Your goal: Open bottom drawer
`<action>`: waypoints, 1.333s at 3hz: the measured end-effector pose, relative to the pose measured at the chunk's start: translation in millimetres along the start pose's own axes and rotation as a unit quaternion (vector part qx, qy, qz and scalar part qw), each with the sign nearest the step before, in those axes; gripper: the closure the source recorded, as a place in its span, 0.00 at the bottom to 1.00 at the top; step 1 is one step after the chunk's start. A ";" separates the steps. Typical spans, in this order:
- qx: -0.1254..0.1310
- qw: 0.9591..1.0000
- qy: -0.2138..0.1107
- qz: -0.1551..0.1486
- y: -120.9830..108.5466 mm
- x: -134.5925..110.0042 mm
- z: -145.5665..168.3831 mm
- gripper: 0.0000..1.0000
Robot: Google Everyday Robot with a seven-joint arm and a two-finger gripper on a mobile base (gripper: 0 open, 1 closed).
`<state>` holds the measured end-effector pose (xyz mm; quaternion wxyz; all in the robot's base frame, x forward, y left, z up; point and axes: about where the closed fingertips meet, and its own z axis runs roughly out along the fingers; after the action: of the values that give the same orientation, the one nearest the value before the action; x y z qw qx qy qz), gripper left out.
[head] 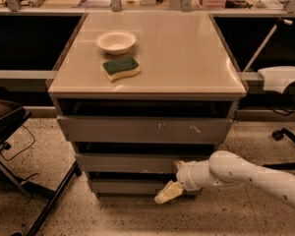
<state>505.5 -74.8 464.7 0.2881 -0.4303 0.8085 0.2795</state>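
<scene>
Claw (pixel 168 192) at bottom drawer (pixel 123 186) front
Claw sits low at the drawer's right end; arm (pixel 255 173) enters from the drawer's right; spread open

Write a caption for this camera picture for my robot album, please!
Robot's gripper low at the bottom drawer front; white bowl and green-topped sponge on the cabinet top.

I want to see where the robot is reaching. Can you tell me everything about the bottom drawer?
The bottom drawer is the lowest of three flat grey fronts, plain, with no handle, and looks the narrowest. It sits level just above the speckled floor. The robot's pale yellow claw is low at its right end, in front of it; I cannot tell if they touch.
</scene>
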 end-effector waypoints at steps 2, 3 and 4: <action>-0.006 0.998 0.051 0.022 5.4 73.6 56.5 0.00; -0.004 0.997 0.055 0.061 -15.0 111.0 130.0 0.00; -0.016 0.995 0.055 0.080 -8.0 130.2 152.1 0.00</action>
<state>486.3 -41.7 268.1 0.2129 -0.3838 0.8503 0.2905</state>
